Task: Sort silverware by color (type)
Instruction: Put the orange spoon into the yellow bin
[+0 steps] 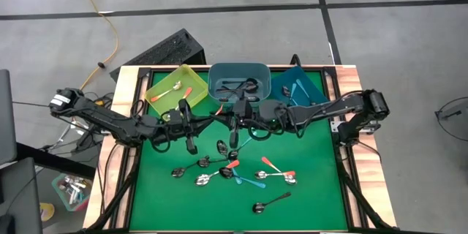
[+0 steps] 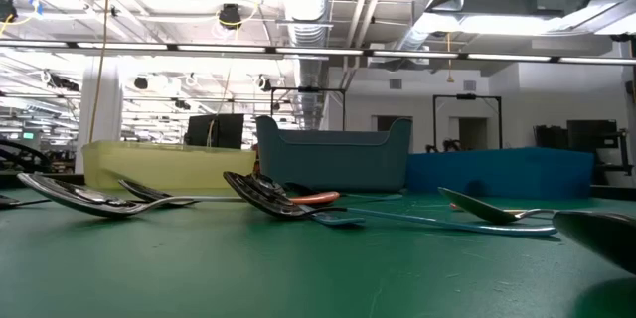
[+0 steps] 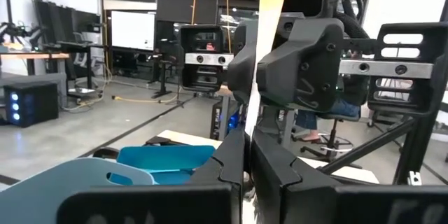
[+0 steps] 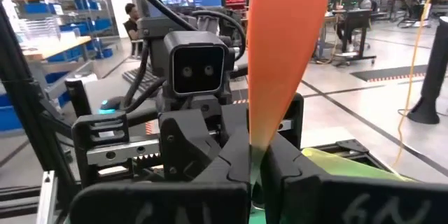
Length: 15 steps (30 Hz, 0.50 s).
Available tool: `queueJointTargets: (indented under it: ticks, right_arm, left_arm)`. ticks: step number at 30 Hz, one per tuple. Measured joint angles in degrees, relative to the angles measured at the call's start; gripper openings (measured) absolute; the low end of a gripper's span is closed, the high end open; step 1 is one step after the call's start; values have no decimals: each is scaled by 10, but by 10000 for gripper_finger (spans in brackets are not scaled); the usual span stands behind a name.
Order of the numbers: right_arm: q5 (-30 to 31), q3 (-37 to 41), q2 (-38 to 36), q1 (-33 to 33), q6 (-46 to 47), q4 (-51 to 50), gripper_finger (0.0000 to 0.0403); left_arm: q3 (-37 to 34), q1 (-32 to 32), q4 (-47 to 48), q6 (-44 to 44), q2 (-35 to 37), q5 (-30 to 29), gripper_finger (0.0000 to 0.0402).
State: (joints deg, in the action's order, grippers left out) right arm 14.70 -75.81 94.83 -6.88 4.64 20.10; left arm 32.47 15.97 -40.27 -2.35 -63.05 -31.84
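High view: both arms are meeting over the mat's far-middle, before the yellow bin, grey bin and blue bin; loose spoons are lying nearer, open mat around them.

Low view: spoons, the bins behind them, no grippers.

Right wrist view: the right gripper is pinching an orange-handled spoon, handle rising between its fingers.

Left wrist view: the left gripper is clamping the same spoon.

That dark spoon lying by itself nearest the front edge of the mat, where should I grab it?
Take the dark spoon at mid-handle, straight from above, fingers closing across it: it lies flat and alone, handle slim, bowl wide and rounded. The right gripper holds an orange-handled spoon, the left gripper the same spoon.
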Motion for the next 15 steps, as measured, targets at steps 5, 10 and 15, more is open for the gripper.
queueJointTargets:
  ticks: [5,10,15]
  right_arm:
    - [2,0,0,2,0,-2,17]
    - [4,0,0,2,1,-5,17]
    - [17,0,0,4,-4,-12,16]
  left_arm:
    - [0,0,0,-4,0,-2,0]
    - [0,0,10,-40,0,-4,1]
    - [1,0,43,-93,1,-6,37]
